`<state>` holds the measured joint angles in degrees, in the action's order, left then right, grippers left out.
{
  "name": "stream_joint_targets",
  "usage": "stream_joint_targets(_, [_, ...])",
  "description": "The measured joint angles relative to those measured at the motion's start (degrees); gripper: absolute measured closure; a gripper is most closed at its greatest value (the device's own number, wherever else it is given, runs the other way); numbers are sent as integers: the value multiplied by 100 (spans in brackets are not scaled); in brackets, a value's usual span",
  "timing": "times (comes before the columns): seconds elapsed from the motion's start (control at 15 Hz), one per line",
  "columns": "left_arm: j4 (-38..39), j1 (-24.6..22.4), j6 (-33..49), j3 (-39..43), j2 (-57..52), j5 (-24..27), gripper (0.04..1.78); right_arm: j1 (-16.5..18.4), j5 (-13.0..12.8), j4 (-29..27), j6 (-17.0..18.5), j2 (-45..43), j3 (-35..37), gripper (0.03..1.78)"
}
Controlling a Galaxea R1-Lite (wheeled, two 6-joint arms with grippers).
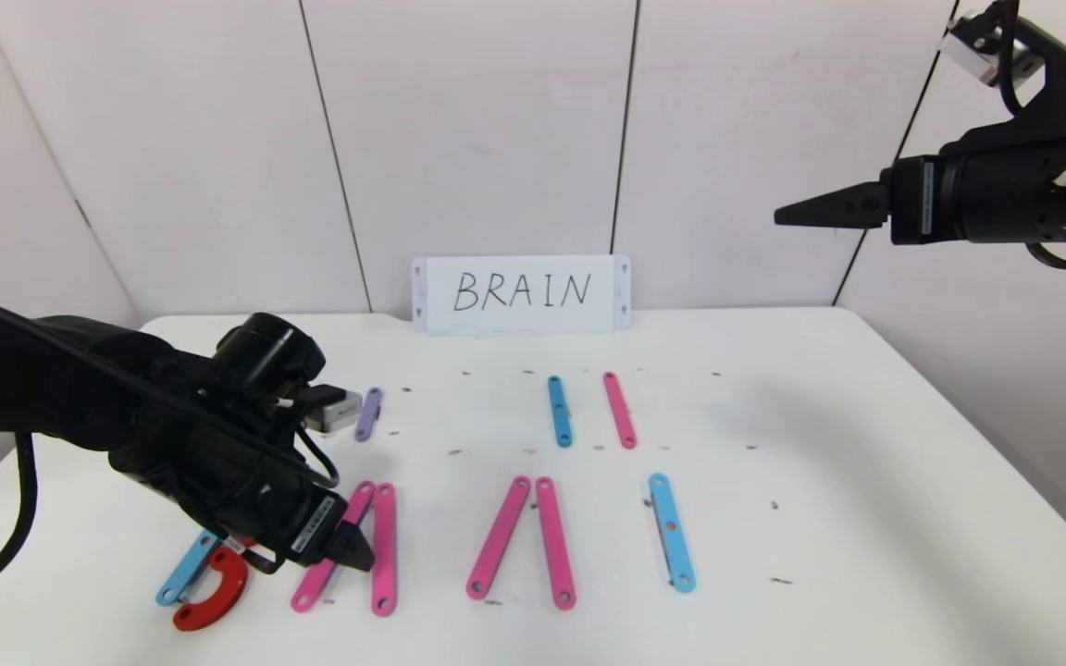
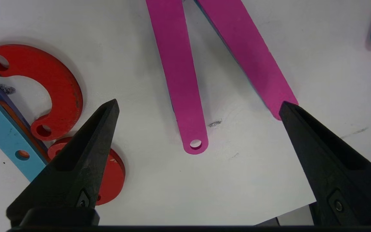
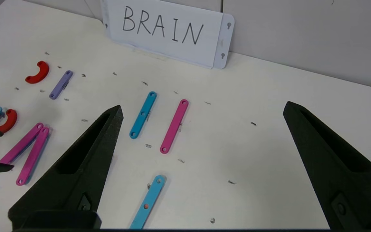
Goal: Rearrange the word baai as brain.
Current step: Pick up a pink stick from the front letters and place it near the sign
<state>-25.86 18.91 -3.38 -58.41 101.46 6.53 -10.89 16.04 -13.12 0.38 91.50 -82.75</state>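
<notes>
The strip letters lie in a row near the table's front. At the left are a light-blue bar [image 1: 183, 571] and a red curved piece [image 1: 214, 592]. Then come two pink bars [image 1: 384, 548], a second pink pair [image 1: 498, 536] and a light-blue bar [image 1: 671, 532]. My left gripper [image 1: 348, 548] is open and empty, low over the near ends of the first pink pair. In the left wrist view one pink bar [image 2: 179, 74] ends between its jaws, and the other pink bar [image 2: 246, 54] ends at one fingertip [image 2: 290, 111]. Red curved pieces [image 2: 50, 83] lie beside the other fingertip. My right gripper [image 1: 787, 215] is open and raised at the upper right.
A white card [image 1: 521, 293] reading BRAIN leans on the back wall. Loose strips lie behind the row: a purple bar [image 1: 368, 413], a blue bar [image 1: 560, 411] and a pink bar [image 1: 619, 410]. The right wrist view shows another red curved piece [image 3: 38, 72] beside the purple bar.
</notes>
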Motion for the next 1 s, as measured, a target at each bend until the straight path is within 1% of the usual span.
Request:
stream_joint_targets(0.27, [0, 0, -12, 4, 146, -111, 7, 0, 2, 0, -2, 23, 0, 7])
stream_joint_targets(0.4, [0, -2, -4, 4, 217, -255, 7, 0, 0, 2, -2, 30, -5, 7])
stream_joint_targets(1.0, [0, 9, -1, 4, 377, -288, 7, 0, 2, 9, -5, 65, -5, 7])
